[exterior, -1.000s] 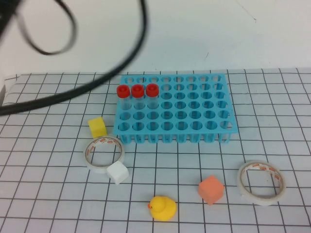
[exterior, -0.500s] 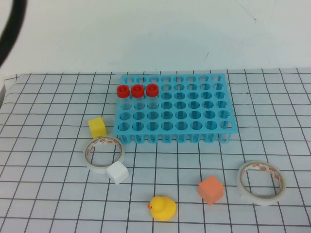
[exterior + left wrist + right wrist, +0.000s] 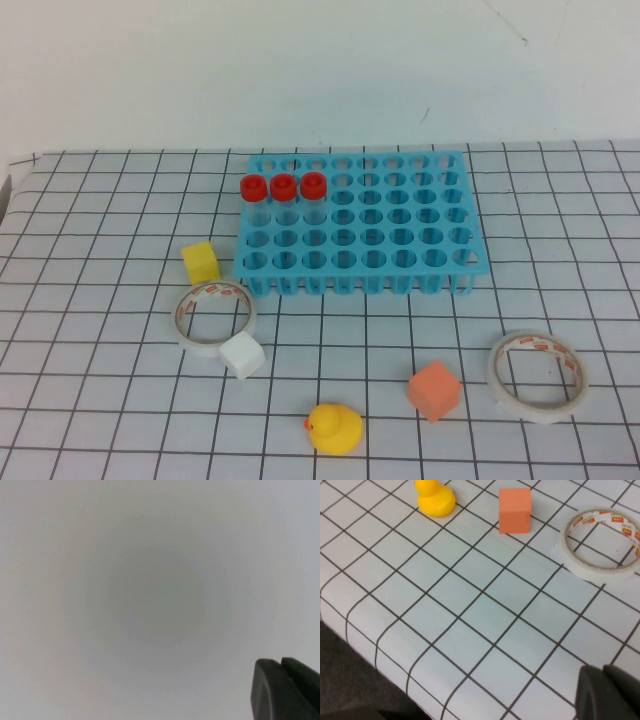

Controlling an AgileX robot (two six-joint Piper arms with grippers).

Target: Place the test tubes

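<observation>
Three red-capped test tubes (image 3: 285, 197) stand upright side by side in the back left holes of the blue rack (image 3: 400, 265). Neither arm shows in the high view. In the left wrist view, my left gripper (image 3: 281, 666) is shut with nothing in it, facing a blank grey surface. My right gripper (image 3: 603, 672) is shut and holds nothing; it hangs over the gridded table near its front edge, apart from the rack.
A yellow block (image 3: 200, 261), a tape roll (image 3: 214, 317) and a white cube (image 3: 242, 354) lie left of the rack. A yellow duck (image 3: 334, 428), an orange cube (image 3: 434, 390) and a second tape roll (image 3: 537, 375) sit in front. The table edge (image 3: 365, 645) drops off near the right gripper.
The black cable that crossed the upper left of the high view has swung out of sight. The rack, tubes and loose objects have not moved.
</observation>
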